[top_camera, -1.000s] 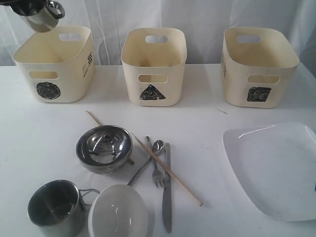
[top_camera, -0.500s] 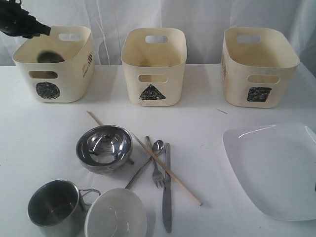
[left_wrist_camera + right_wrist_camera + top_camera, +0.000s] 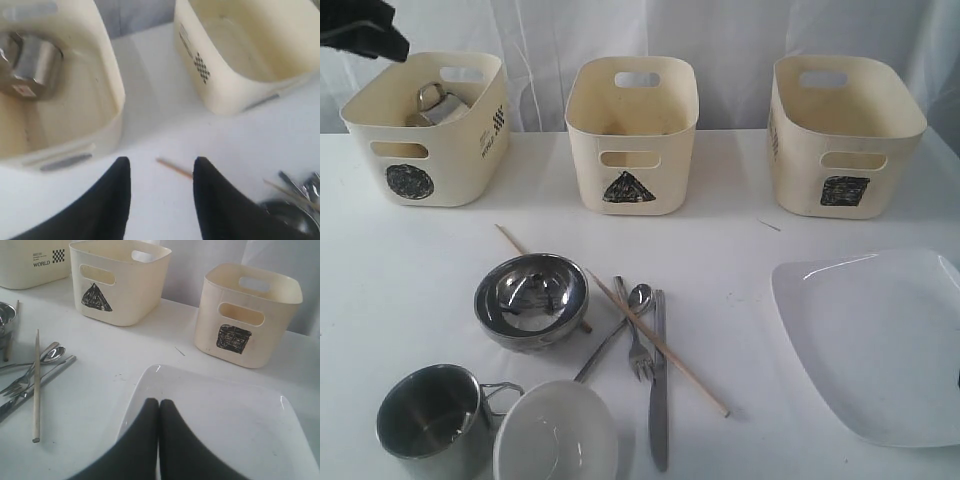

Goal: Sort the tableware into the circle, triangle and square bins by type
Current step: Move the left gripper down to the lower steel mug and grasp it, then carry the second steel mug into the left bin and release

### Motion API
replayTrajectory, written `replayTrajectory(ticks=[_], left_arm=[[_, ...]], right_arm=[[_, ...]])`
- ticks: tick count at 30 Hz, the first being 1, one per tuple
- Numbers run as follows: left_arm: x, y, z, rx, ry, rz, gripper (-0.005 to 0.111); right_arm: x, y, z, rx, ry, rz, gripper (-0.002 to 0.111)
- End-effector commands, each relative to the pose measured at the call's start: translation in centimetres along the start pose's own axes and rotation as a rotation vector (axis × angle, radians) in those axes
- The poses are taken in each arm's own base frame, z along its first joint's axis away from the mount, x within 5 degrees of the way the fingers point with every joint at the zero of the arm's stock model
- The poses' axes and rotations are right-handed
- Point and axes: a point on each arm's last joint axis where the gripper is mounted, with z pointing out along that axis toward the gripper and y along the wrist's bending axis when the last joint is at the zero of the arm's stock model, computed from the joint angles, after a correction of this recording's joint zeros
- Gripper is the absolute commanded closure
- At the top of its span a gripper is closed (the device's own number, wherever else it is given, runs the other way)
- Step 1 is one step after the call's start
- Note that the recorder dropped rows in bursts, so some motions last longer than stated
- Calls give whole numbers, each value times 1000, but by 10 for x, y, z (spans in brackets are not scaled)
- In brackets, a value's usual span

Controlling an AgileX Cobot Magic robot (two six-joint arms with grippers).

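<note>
One steel mug (image 3: 438, 104) (image 3: 27, 65) lies inside the circle bin (image 3: 425, 130) (image 3: 107, 75). My left gripper (image 3: 161, 162) (image 3: 365, 30) is open and empty above that bin's left side. The second steel mug (image 3: 425, 420) stands at the front left beside the small white bowl (image 3: 557, 437). The steel bowl (image 3: 530, 298) sits behind them, on one chopstick (image 3: 510, 240). Spoon (image 3: 620, 320), fork (image 3: 635, 345), knife (image 3: 658, 385) and the other chopstick (image 3: 665, 350) (image 3: 36, 385) lie together. My right gripper (image 3: 159, 401) is shut and empty over the white plate (image 3: 870, 340) (image 3: 225, 420).
The triangle bin (image 3: 631, 135) (image 3: 117, 280) stands in the middle and the square bin (image 3: 843, 135) (image 3: 247, 315) on the right, both along the back of the white table (image 3: 410, 270). A white curtain hangs behind them.
The left gripper let go of the steel mug, which dropped into the circle bin. The bin shifted slightly left. The gripper moved a little; the right arm stayed still.
</note>
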Motion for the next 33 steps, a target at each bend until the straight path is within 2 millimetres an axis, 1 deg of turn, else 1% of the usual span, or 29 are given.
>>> replayTrajectory(ticks=[1,2,3,4,5,6,7,8,10,12,16,20,26,33], left_arm=[[61,-42,-45,61,59,-70,61],[71,-50,-55,60,56,-72,61],[100,-65,-68,68,72,-85,61],[112,-72,-73,76,79,-85,61],[134,-86,-78,111,120,-78,61],[142,-93,-79,132,137,-71,61],[157,-104,-77,176,180,-52,59],[166,-108,-72,190,230,-32,56],[178,-108,-62,187,315,-8,51],[188,-104,-53,169,392,16,50],[197,-101,-38,180,432,3,50],[199,-100,-28,207,430,-8,50],[206,-101,-8,276,436,-13,50],[214,-93,17,287,497,-18,50]], right_arm=[[1,0,0,3,-6,-1,108],[1,0,0,3,-6,-1,108],[1,0,0,3,-6,-1,108],[1,0,0,3,-6,-1,108],[1,0,0,3,-6,-1,108],[1,0,0,3,-6,-1,108],[1,0,0,3,-6,-1,108],[1,0,0,3,-6,-1,108],[1,0,0,3,-6,-1,108],[1,0,0,3,-6,-1,108],[1,0,0,3,-6,-1,108],[1,0,0,3,-6,-1,108],[1,0,0,3,-6,-1,108],[1,0,0,3,-6,-1,108]])
